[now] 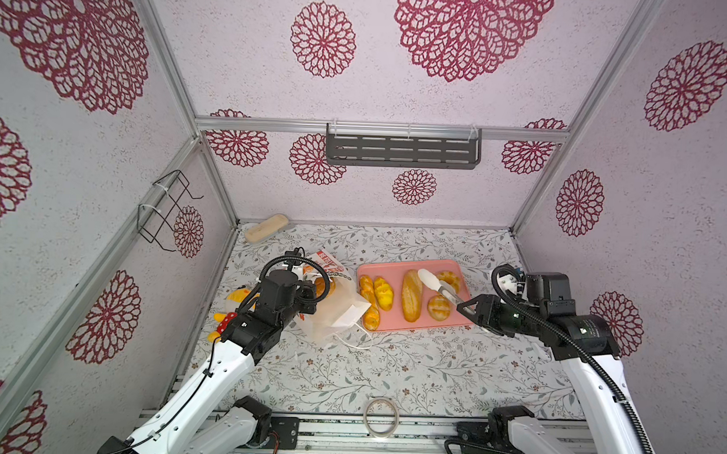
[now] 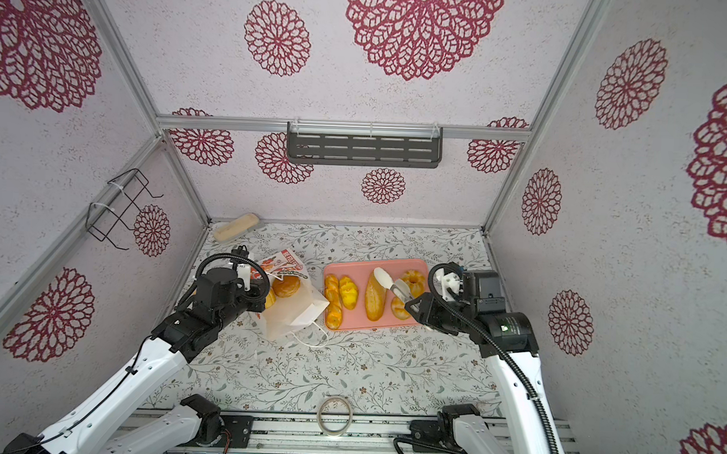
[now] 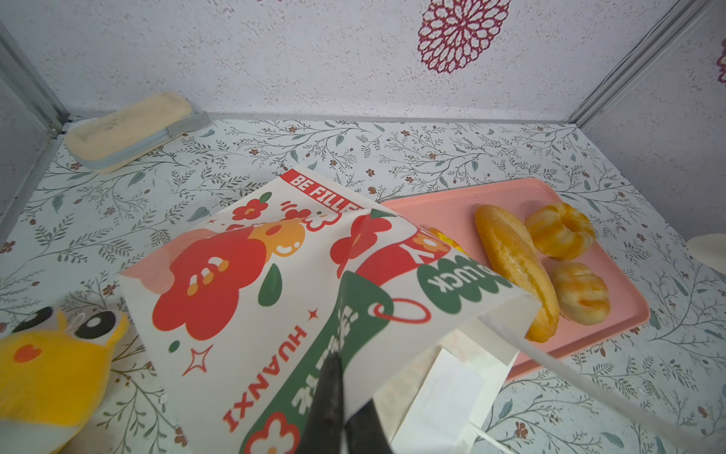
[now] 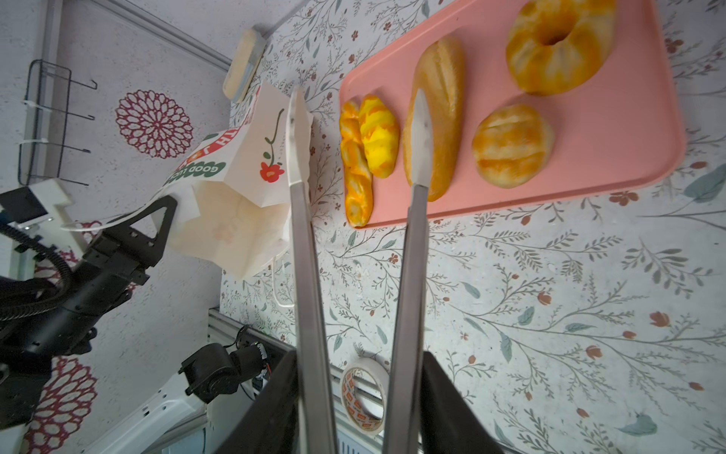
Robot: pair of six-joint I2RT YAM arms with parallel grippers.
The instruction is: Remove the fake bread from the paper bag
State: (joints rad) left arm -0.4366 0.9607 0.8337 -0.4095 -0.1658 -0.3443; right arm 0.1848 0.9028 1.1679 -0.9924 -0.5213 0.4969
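The white paper bag point(image 1: 342, 314) point(image 2: 296, 313) leans left of the pink tray point(image 1: 393, 270), its printed flap lifted. My left gripper point(image 3: 349, 385) point(image 1: 311, 295) is shut on the bag's rim point(image 3: 353, 298). A golden fake bread bun point(image 2: 285, 286) point(image 1: 324, 285) shows in the bag's mouth. Several more breads lie on the tray: a long loaf point(image 1: 412, 295) point(image 4: 444, 110), a ring bun point(image 4: 558, 43), a round bun point(image 4: 512, 145) and a braided roll point(image 4: 355, 173). My right gripper point(image 4: 359, 361) point(image 1: 469, 310) holds metal tongs point(image 4: 306, 255), whose white tips point(image 1: 426, 276) are spread and empty above the loaf.
A yellow plush toy point(image 1: 236, 298) point(image 3: 47, 373) lies left of the bag, partly under my left arm. A pale beige block point(image 1: 266, 228) sits in the back left corner. A tape roll point(image 1: 381, 416) rests at the front edge. A wire rack point(image 1: 163, 208) hangs on the left wall.
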